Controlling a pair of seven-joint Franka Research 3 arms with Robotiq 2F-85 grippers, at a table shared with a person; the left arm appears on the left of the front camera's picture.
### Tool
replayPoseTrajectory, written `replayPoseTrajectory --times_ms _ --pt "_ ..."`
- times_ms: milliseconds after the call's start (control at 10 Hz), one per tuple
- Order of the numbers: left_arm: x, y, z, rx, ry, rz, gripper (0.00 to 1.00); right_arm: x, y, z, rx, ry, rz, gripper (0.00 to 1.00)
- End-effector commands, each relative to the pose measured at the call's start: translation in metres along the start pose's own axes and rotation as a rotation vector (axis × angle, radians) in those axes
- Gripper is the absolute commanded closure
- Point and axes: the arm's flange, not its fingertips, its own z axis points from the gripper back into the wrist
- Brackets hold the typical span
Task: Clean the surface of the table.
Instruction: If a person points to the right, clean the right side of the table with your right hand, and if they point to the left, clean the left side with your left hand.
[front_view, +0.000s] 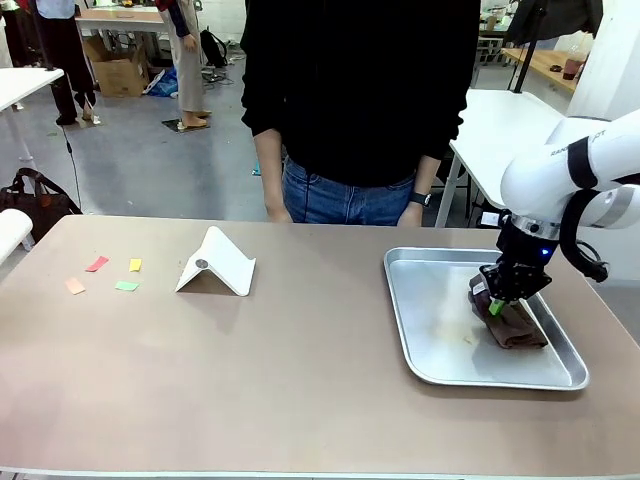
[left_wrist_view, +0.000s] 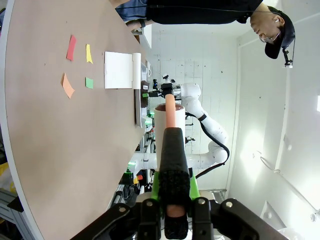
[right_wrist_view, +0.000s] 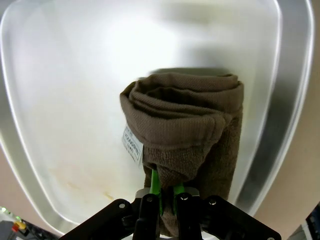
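- Step in hand looks like fetching the wiper; no wiping yet. The right gripper (front_view: 503, 297) is down in the metal tray (front_view: 430, 320), pads pinched shut on a fold of the brown cloth (right_wrist_view: 200, 125).
- The left gripper (left_wrist_view: 173, 192) is clamped on a black-handled tool (left_wrist_view: 173, 155) with a white cylinder at its tip.
- The table (front_view: 300, 380) spans the front view, with the tray on its right part.
- Next move, likely: lift the cloth clear over the tray rim, then lower it flat onto bare top.
- Edges: the cloth lies close to the tray's right wall, and the raised rim could snag a hanging fold.
- Room: a wide bare stretch lies between the tray and the white folded stand (front_view: 217, 265). Paper scraps (front_view: 126, 286) lie farther left, and a person (front_view: 350, 100) stands at the far edge.
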Motion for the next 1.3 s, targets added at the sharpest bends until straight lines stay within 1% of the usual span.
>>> replayPoseTrajectory --times_ms 0,100,300,500,600,700,900,1000,1100,1200 --pt "-0.002 -0.005 0.002 -0.019 0.000 -0.020 1.00 -0.007 0.004 -0.002 0.080 -0.021 0.022 0.90" --pt "-0.002 -0.005 0.002 -0.019 0.000 -0.020 1.00 -0.009 0.013 -0.002 0.102 -0.018 0.026 0.90" --pt "-0.002 -0.005 0.002 -0.019 0.000 -0.020 1.00 -0.010 0.017 0.001 0.101 -0.036 0.028 0.90" --pt "-0.002 -0.005 0.002 -0.019 0.000 -0.020 1.00 -0.016 0.001 0.017 0.123 -0.099 -0.016 0.90" --pt "-0.002 -0.005 0.002 -0.019 0.000 -0.020 1.00 -0.026 -0.011 0.031 0.153 -0.116 -0.016 0.90" --pt "-0.002 -0.005 0.002 -0.019 0.000 -0.020 1.00 -0.040 -0.026 0.048 0.218 -0.124 -0.013 0.90" --pt "-0.002 -0.005 0.002 -0.019 0.000 -0.020 1.00 -0.073 -0.069 0.082 0.409 -0.182 0.008 0.90" --pt "-0.002 -0.005 0.002 -0.019 0.000 -0.020 1.00 -0.089 -0.096 0.097 0.558 -0.196 0.008 0.90" --pt "-0.002 -0.005 0.002 -0.019 0.000 -0.020 1.00 -0.099 -0.121 0.104 0.708 -0.183 -0.047 0.90" --pt "-0.002 -0.005 0.002 -0.019 0.000 -0.020 1.00 -0.106 -0.145 0.107 0.829 -0.191 -0.077 0.90"
